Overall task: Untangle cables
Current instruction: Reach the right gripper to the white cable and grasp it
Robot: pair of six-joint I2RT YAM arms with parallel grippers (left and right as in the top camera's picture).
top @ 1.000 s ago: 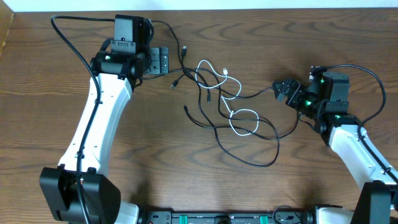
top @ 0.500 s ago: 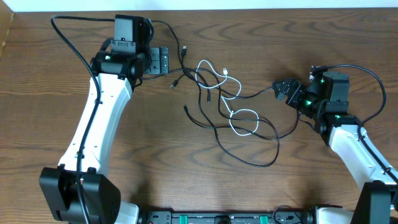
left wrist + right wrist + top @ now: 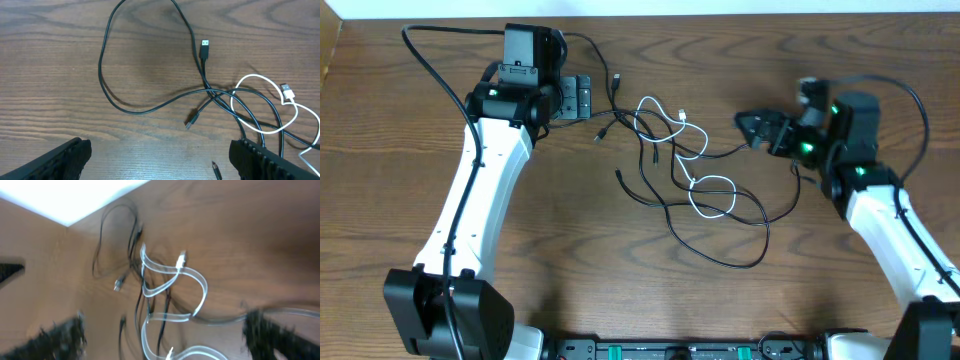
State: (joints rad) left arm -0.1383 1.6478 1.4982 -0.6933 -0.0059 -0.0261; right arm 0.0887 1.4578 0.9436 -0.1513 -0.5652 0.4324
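Black cables (image 3: 100,65), white cable (image 3: 286,91) entangled, wooden table (image 3: 620,300)

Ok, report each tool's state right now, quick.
Left tool: open, holding nothing.
Right tool: open, holding nothing.

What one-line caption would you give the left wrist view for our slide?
Open left fingers facing tangled black cables and a white cable on the table.
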